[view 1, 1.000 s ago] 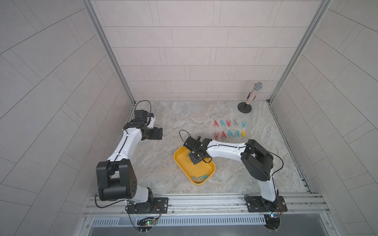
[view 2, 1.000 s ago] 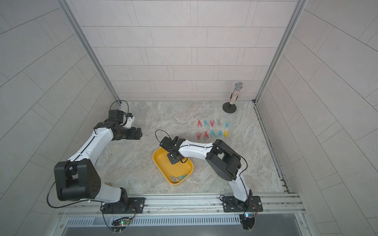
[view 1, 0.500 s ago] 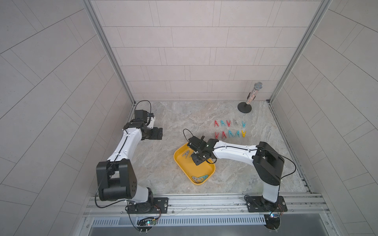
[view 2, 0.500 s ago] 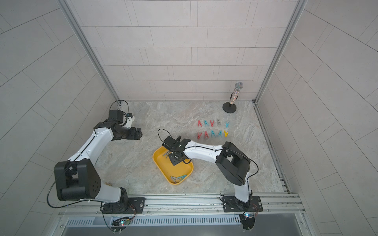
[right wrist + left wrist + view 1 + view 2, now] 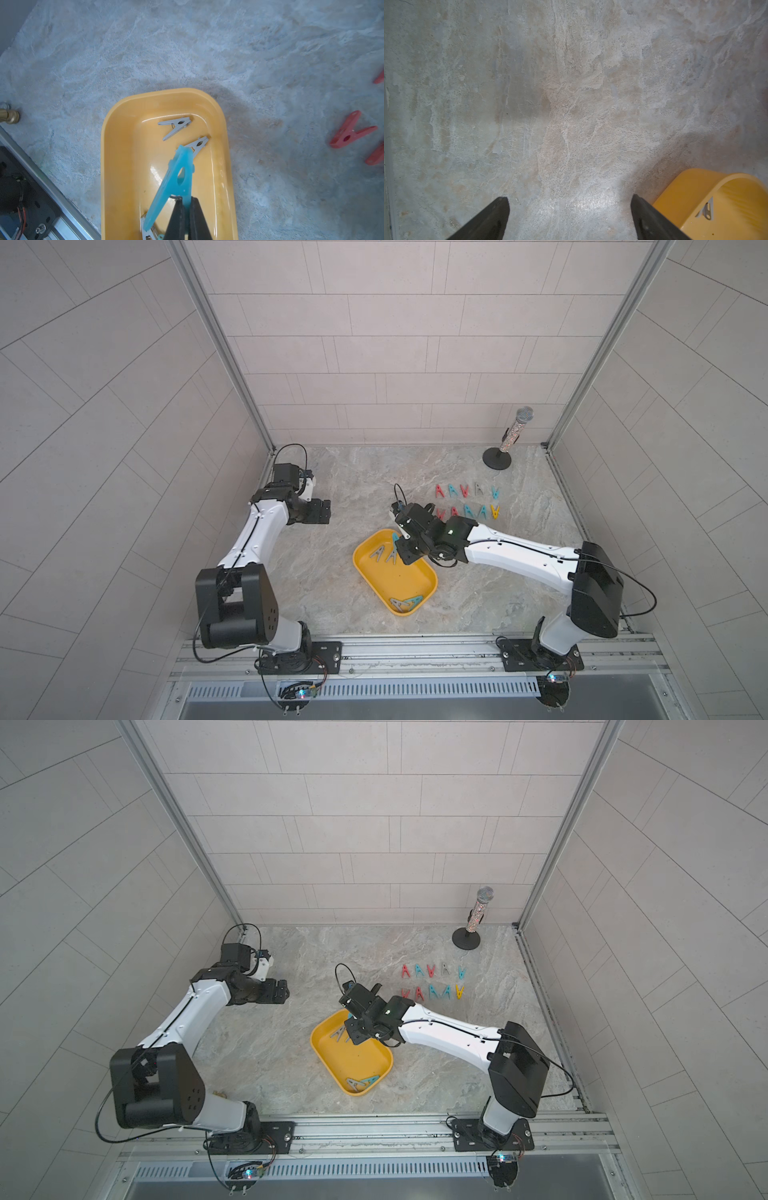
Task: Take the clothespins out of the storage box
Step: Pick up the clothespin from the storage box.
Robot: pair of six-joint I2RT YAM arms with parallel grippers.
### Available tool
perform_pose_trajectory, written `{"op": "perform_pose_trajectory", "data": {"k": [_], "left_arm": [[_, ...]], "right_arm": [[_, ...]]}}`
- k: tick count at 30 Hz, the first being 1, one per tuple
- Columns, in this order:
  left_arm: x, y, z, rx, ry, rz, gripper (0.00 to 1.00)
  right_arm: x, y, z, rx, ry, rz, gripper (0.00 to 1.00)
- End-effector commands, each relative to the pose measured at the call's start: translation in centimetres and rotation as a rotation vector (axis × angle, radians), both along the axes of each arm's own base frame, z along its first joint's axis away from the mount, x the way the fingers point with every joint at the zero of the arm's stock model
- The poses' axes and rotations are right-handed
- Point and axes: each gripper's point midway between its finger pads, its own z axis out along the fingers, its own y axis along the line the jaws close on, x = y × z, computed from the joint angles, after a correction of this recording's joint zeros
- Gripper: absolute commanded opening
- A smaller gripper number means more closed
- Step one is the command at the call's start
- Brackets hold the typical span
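Right gripper (image 5: 185, 200): jaws clamped on one leg of a blue peg (image 5: 176, 180), held over the yellow box (image 5: 116, 145) | three grey pegs (image 5: 176, 124) and a teal one lie inside | left gripper (image 5: 570, 202): jaws wide, empty, above the table (image 5: 571, 104) | two peg rows (image 5: 468, 511) near the box

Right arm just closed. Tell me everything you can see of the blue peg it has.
The blue peg is A-shaped, of translucent-looking plastic, with an oval hole at its middle and small nubs on its edges. The right gripper is shut on one leg; the other leg juts free. It sits tilted over the yellow box, its nose towards two grey pegs. I cannot tell whether it touches them or the box floor.
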Motion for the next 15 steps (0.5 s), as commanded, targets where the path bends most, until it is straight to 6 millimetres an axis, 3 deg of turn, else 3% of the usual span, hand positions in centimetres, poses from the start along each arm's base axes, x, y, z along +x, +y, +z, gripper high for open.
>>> {"op": "perform_pose_trajectory", "data": {"k": [1, 10, 15], "left_arm": [[-0.3, 0.1, 0.4, -0.006, -0.008, 0.008, 0.99], [-0.3, 0.1, 0.3, -0.005, -0.006, 0.008, 0.99], [-0.3, 0.2, 0.4, -0.003, -0.008, 0.011, 0.99]], "right_arm": [[1.4, -2.6, 0.2, -0.002, -0.004, -0.105, 0.00], [3.5, -7.5, -0.5, 0.009, 0.027, -0.255, 0.00], [4.3, -10.0, -2.1, 0.008, 0.062, -0.319, 0.00]]}}
